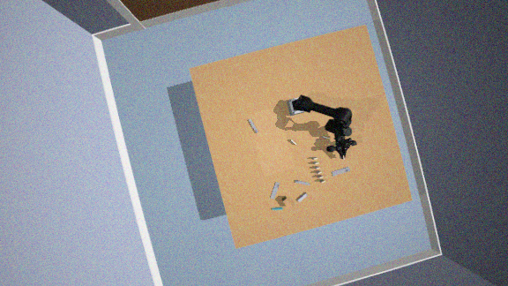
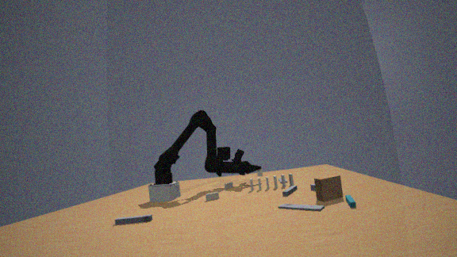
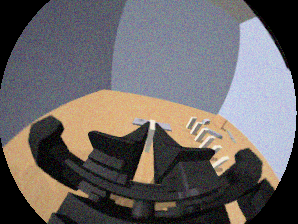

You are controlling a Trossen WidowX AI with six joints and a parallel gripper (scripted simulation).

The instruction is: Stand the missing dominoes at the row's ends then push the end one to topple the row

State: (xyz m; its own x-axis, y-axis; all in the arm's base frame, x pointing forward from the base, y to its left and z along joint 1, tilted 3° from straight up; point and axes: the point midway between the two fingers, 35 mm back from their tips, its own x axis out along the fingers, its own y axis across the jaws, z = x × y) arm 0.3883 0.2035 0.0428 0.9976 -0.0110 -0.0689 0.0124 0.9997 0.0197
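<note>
My gripper [image 1: 343, 156] [image 2: 259, 168] [image 3: 152, 124] is shut on a pale domino [image 2: 259, 173] [image 3: 152, 124], held at the fingertips above the table, off to the side of the row's near end. Several pale standing dominoes [image 1: 315, 168] [image 2: 266, 182] [image 3: 202, 135] form an evenly spaced row, to the right in the wrist view. The gripper is apart from them. One loose pale domino [image 1: 292, 141] [image 2: 212, 196] lies on the table between the arm's base and the row. Another loose piece [image 1: 325, 137] [image 2: 228, 185] lies close to the arm, partly in its shadow.
A grey bar [image 1: 340, 171] [image 3: 164, 127] lies beside the row, beyond the fingertips. Other grey bars [image 1: 302, 182] [image 1: 302, 197] [image 1: 274, 190] [image 2: 301, 207] lie past the row. A brown block [image 2: 328, 189] and a teal bar [image 1: 277, 208] [image 2: 350, 201] are farther off. Another grey bar [image 1: 252, 125] [image 2: 133, 220] lies near the base.
</note>
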